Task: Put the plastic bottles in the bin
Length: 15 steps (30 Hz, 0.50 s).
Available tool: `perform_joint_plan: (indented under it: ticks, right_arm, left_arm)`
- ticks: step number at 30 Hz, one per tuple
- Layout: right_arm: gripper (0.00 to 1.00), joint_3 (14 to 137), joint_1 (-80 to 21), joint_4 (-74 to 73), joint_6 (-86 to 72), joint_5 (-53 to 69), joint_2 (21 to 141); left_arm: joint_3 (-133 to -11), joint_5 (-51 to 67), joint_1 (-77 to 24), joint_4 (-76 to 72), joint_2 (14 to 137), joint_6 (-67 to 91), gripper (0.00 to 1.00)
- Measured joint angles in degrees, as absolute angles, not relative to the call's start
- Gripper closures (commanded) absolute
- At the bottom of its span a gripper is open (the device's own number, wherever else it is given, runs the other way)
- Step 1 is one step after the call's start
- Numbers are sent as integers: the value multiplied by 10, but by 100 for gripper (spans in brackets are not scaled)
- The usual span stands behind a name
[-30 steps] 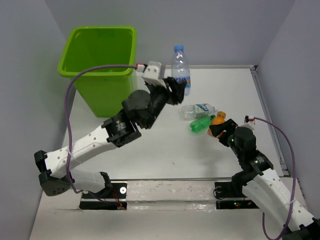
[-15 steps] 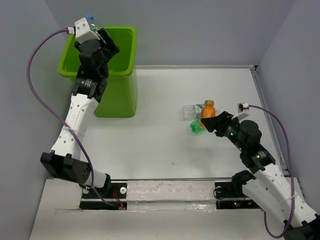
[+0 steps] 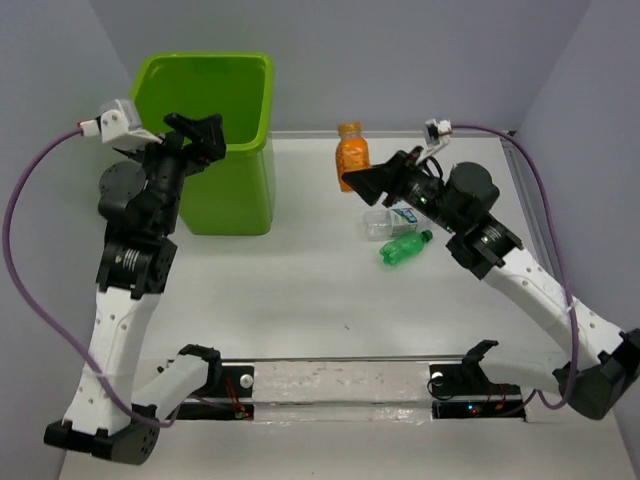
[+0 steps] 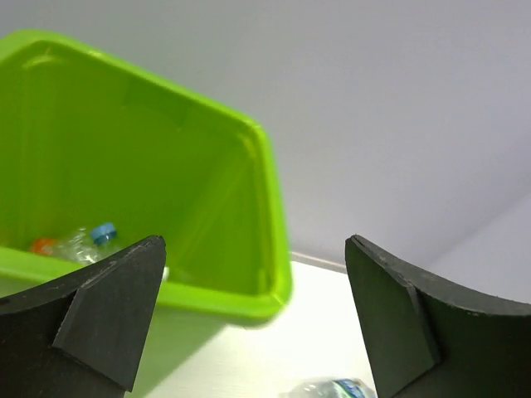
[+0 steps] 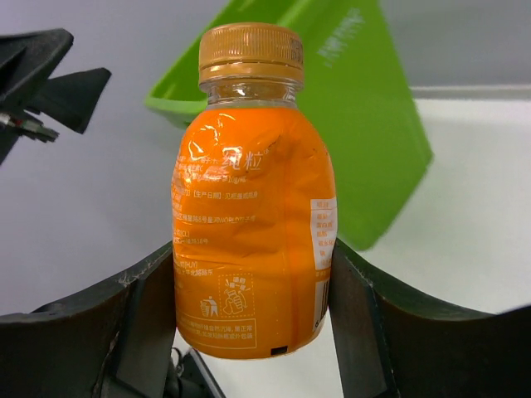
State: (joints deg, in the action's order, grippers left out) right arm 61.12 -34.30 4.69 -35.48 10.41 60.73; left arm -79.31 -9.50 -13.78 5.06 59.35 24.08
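Observation:
The lime-green bin (image 3: 252, 146) stands at the back left. My left gripper (image 3: 205, 138) hovers open and empty at its right front rim. In the left wrist view the gripper (image 4: 253, 319) frames the bin (image 4: 216, 191), with bottles (image 4: 83, 243) lying on its floor. My right gripper (image 3: 368, 180) is shut on an upright orange bottle (image 3: 351, 153), raised over the back middle of the table. The right wrist view shows that orange bottle (image 5: 249, 207) squeezed between both fingers (image 5: 149, 323), with the bin (image 5: 365, 124) behind it. A clear bottle (image 3: 392, 221) and a green bottle (image 3: 405, 247) lie on the table.
Grey walls close in the table at the back and both sides. A raised edge (image 3: 525, 200) runs along the table's right side. The left arm's purple cable (image 3: 20, 230) loops out to the left. The clear bottle (image 4: 328, 388) shows at the bottom of the left wrist view.
My left arm carried a blue-labelled bottle from the table to the bin, opened, and now holds nothing. My right gripper lifted the orange bottle up and back, away from the other two.

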Motion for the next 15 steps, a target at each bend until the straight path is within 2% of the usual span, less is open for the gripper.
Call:
perform_joint_plan:
  ticks: [7,13,15]
  right_arm:
    - [73,908,-398,38,-274,156,831]
    - [74,1251,-432,-57,-210,174,1059]
    - [77,1357,-444,-76,-192,174,1128]
  left_arm:
    - [-633,57,-138,21,376,256,4]
    - [-465,140,-144,54,289,271,4]
    - [-417,152,-154,81,281,272,4]
